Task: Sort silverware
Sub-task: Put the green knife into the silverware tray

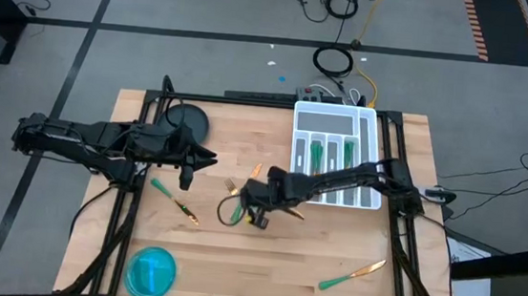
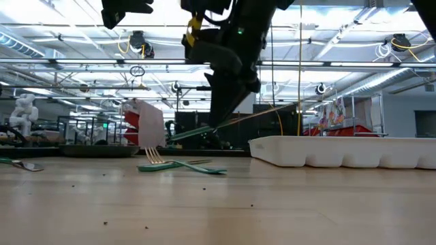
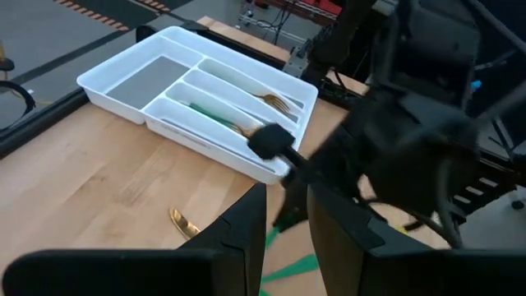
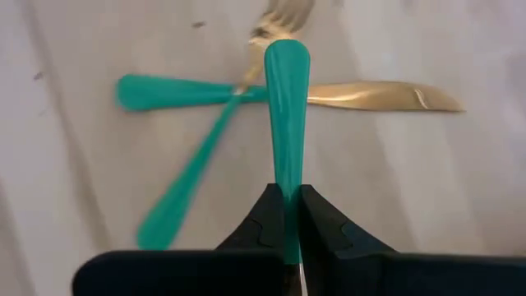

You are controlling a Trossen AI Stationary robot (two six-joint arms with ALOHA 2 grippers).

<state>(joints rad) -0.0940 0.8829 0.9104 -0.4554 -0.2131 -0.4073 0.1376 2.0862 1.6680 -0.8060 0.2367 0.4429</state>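
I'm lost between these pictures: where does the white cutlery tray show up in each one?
High view: white tray at the table's upper right.
Low view: at right, on the tabletop.
Left wrist view: upper left.
Right wrist view: not in it.
Shared landmark: the right gripper, shut on a green-handled utensil, left of the tray from above.

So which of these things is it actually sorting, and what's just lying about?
Part of the job:
- green-handled silverware, loose on the table
- one piece pinched in the right gripper
- white tray, some silverware already inside

Just lying about:
- blue bowl
- dark round plate
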